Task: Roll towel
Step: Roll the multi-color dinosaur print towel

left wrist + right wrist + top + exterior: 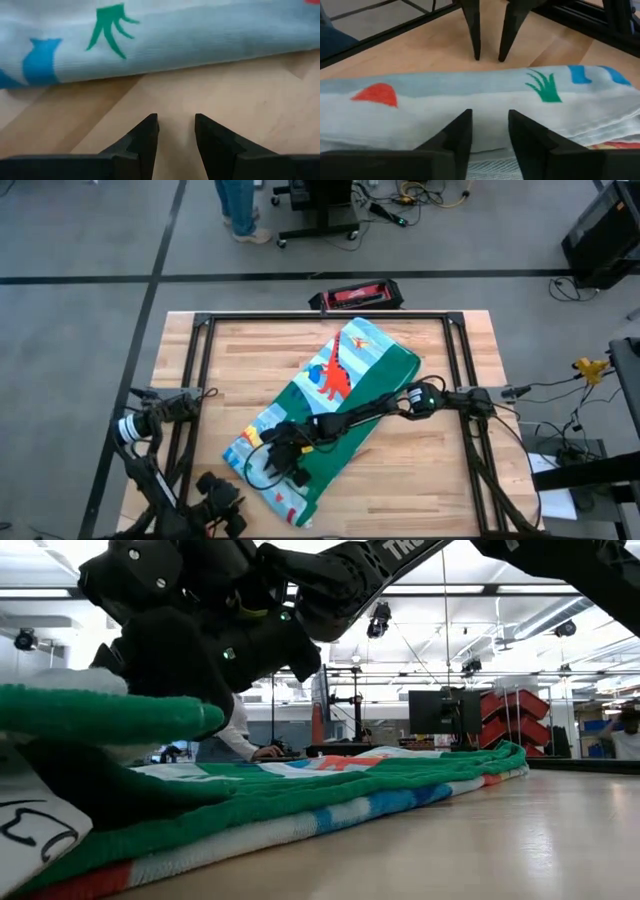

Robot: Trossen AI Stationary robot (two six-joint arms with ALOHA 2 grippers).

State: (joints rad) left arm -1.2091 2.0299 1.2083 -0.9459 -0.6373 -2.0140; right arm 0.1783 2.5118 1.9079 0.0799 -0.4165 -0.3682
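The towel lies folded into a long strip, running slantwise from the far right to the near left of the table. Its near end is turned over into a thick pale roll with red, green and blue prints. My right gripper reaches across the strip to that end, fingers open, tips at the roll's side. In the low view the gripper stands above the raised green fold. My left gripper is open and empty over bare wood just beyond the roll, and it also shows in the right wrist view. My right gripper's open fingertips stand against the side of the towel's rolled-over near end, coming along the strip and low over the flat layer. The roll rests on the towel's flat part. Whether the tips press it or only reach it, I cannot tell.
A red and black box lies at the table's far edge. Black frame rails run round the table. Bare wood lies to the towel's right. A person's legs show beyond the far edge.
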